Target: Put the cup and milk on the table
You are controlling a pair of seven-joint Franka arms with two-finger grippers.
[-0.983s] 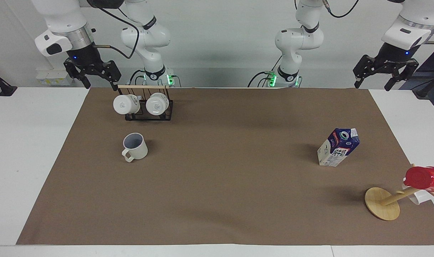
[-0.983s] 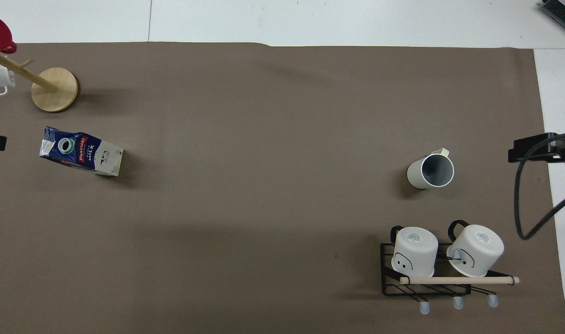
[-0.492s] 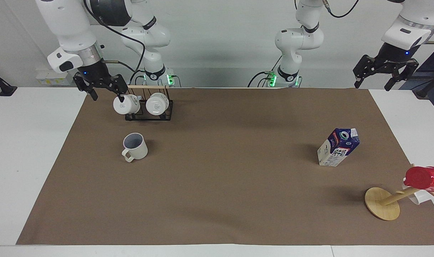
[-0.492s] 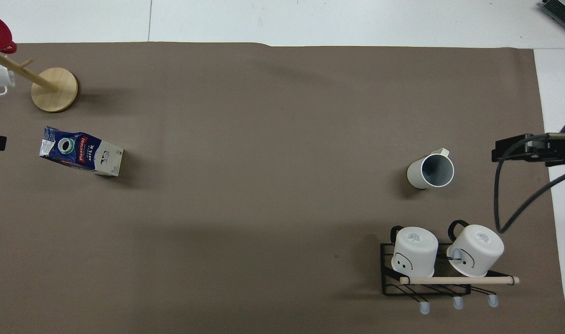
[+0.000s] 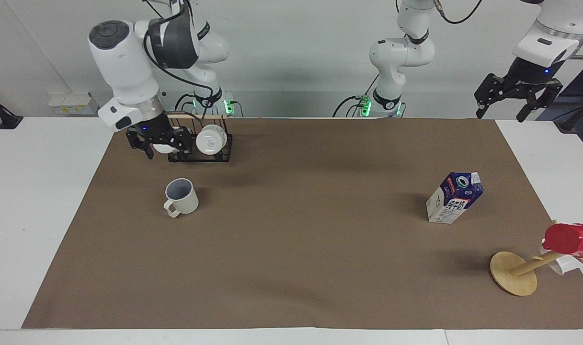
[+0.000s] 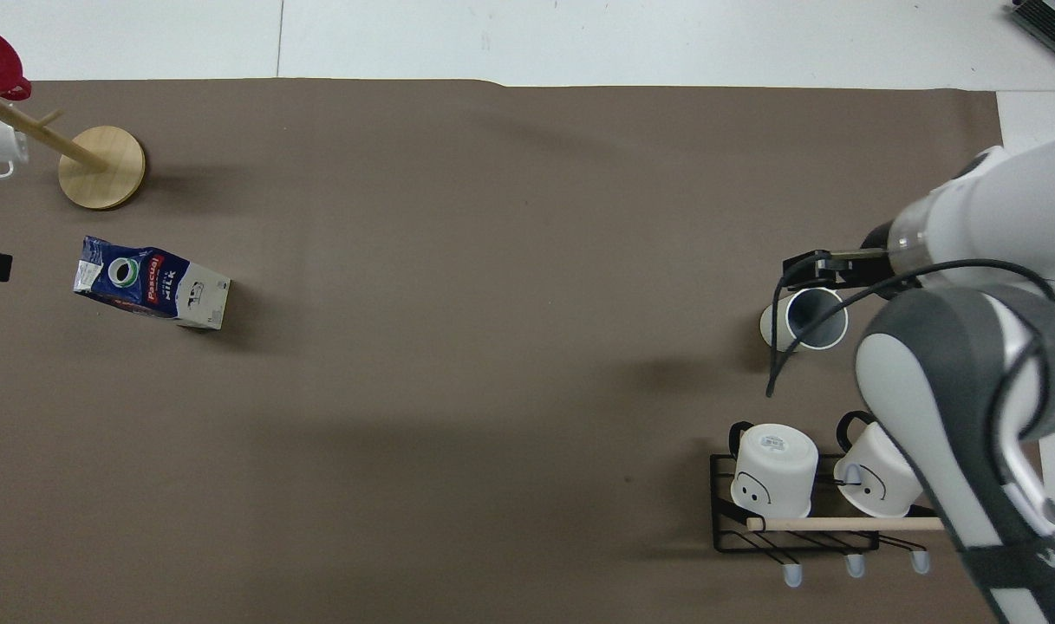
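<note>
Currently we judge the reach for the cup (image 5: 181, 196) underway: right gripper (image 5: 159, 142), jaws wide and empty, hangs near the cup standing on the mat and must descend onto it; milk (image 5: 454, 197) stands toward the waiting, open left gripper (image 5: 518, 98).

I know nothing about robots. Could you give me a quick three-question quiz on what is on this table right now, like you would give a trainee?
1. True or false: the cup stands upright on the table.
2. Fill in: the right tool, raised in the air near the cup, is ____ (open or shut).
3. The milk stands closest to: A) the cup, B) the wooden mug tree, C) the right tool.

Key: 1 true; 2 open; 3 B.
</note>
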